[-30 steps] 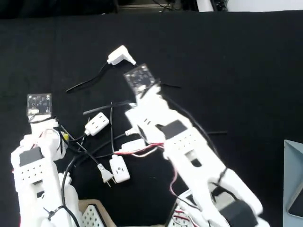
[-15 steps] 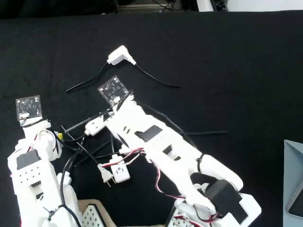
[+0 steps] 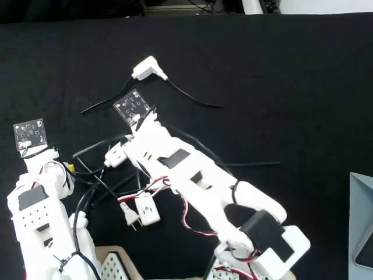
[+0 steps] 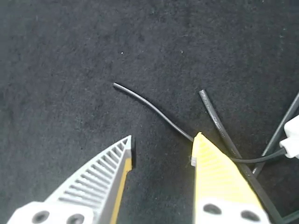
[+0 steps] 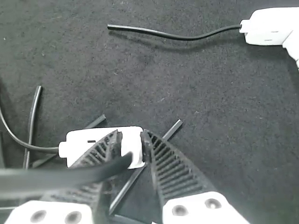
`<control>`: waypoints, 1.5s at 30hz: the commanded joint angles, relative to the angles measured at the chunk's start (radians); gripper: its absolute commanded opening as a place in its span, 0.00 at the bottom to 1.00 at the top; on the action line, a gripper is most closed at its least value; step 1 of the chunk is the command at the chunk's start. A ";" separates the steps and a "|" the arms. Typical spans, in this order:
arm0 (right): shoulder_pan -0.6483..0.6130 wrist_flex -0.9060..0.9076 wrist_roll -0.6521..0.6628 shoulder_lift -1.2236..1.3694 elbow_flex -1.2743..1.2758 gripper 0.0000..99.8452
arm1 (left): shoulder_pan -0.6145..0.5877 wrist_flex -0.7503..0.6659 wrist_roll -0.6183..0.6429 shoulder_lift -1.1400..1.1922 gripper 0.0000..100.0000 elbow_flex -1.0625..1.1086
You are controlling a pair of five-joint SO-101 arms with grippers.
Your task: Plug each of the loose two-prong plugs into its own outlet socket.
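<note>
While the left pincer (image 4: 162, 148) hangs agape over the black table (image 3: 280, 87) and a cord end (image 4: 149, 105), we see the right pincer (image 5: 131, 139) closed over one end of a white socket (image 5: 77, 144). A plug (image 3: 148, 69) lies well apart up the table; a second plug (image 3: 128, 214) rests just beside the other socket (image 3: 147, 208).

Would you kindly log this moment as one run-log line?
right claw: closed, over white socket | left claw: open, near black cable | white plug: loose
</note>
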 commanded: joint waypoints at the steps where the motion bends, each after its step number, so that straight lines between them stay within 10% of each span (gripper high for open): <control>1: -0.014 -0.018 -0.014 -0.001 -0.053 0.01 | -0.008 -0.018 0.012 -0.011 0.22 -0.022; 45: -0.018 -0.049 -0.015 0.116 -0.074 0.01 | -0.008 -0.021 0.011 -0.011 0.22 -0.012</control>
